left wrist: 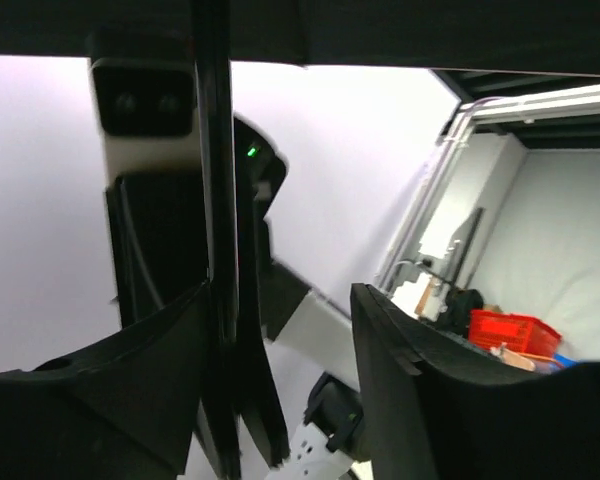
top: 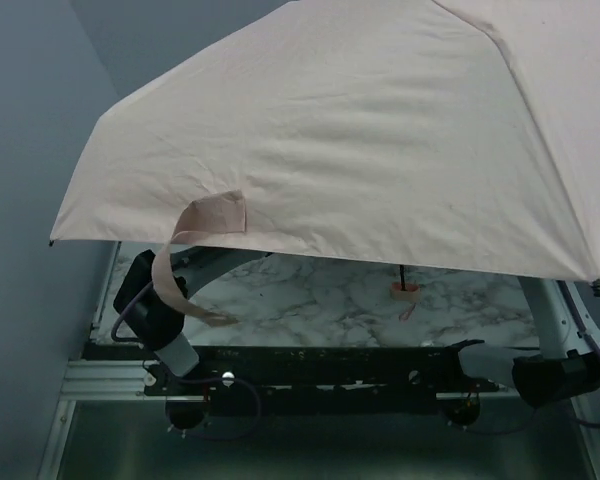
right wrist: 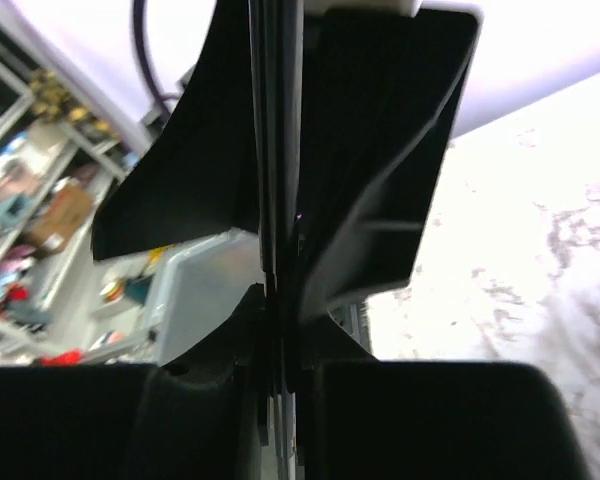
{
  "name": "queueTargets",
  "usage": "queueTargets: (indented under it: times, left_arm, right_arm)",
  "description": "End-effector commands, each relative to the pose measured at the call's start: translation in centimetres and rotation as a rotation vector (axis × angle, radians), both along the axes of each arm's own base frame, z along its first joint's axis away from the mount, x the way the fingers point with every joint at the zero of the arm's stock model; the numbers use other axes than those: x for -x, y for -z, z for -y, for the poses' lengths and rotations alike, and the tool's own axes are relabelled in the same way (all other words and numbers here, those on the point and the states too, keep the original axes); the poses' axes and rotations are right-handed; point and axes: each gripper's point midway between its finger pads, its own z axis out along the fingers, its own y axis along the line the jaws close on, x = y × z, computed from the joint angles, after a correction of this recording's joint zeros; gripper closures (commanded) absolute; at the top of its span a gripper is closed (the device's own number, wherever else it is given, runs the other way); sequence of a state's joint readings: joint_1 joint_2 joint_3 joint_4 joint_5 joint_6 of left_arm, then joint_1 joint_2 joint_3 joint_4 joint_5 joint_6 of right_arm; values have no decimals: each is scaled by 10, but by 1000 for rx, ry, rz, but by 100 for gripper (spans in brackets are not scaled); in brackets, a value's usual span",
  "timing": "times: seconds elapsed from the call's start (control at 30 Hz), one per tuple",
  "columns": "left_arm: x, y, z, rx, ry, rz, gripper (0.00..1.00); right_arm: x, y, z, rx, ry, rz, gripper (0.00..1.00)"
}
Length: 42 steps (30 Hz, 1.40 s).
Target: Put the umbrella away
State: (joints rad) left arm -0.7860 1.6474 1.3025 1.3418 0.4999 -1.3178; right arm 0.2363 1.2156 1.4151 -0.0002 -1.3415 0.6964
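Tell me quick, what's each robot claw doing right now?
Left gripper: open.
Right gripper: shut on the pale pink fabric umbrella, by its thin black shaft.

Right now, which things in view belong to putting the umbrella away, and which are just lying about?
Job: umbrella, its strap, handle, shaft.
Lying about: red crate, shelf clutter.

Pale pink umbrella point(top: 360, 130); white, grey-veined marble table point(top: 300, 300)

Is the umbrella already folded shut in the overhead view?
No, the umbrella is spread wide open over the table, with its strap hanging loose.
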Motion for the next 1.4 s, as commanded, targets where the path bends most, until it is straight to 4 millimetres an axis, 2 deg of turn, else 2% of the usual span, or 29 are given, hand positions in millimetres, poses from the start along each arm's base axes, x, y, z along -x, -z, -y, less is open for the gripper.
queueTargets:
  times: [0.0, 0.13, 0.27, 0.37, 0.67, 0.73, 0.8, 0.9, 0.93, 0.97, 1.03, 1.1, 1.2, 1.37]
  left_arm:
    - [-2, 8, -5, -70, -84, -50, 39]
    - [-13, 15, -5, -135, -175, -76, 35]
    - [-22, 12, 0, -183, -231, -72, 35]
    - [-26, 6, 2, -197, -260, -59, 35]
    - [-27, -7, 3, -199, -283, -23, 47]
    - [-26, -9, 4, -198, -277, -16, 53]
    - [-24, -10, 5, -199, -264, -4, 64]
    - [-17, -12, 8, -201, -224, 33, 99]
    - [-14, -12, 9, -201, -208, 41, 100]
    - [-11, -13, 9, -197, -193, 49, 100]
    - [-5, -13, 8, -181, -163, 70, 100]
    - [3, -15, 5, -159, -134, 95, 100]
    - [14, -18, 4, -146, -81, 136, 100]
    - [26, -20, 3, -119, -20, 183, 100]
  right_arm:
    - [-24, 11, 5, 83, 176, 111, 99]
    - [-34, 26, 8, 123, 223, 124, 99]
    - [-39, 38, 10, 157, 252, 138, 99]
    - [-36, 40, 12, 171, 257, 163, 99]
    - [-17, 54, 15, 198, 219, 210, 99]
    - [-15, 56, 16, 204, 219, 209, 99]
    - [-13, 58, 16, 205, 214, 202, 99]
    - [-9, 60, 16, 200, 201, 200, 99]
    - [-9, 59, 15, 194, 191, 206, 99]
    - [-7, 59, 14, 185, 181, 198, 94]
    - [1, 56, 10, 148, 124, 157, 72]
    - [8, 52, 6, 102, 55, 99, 60]
    - [13, 43, 2, 44, -37, 12, 54]
    - [16, 35, 0, -17, -100, -99, 53]
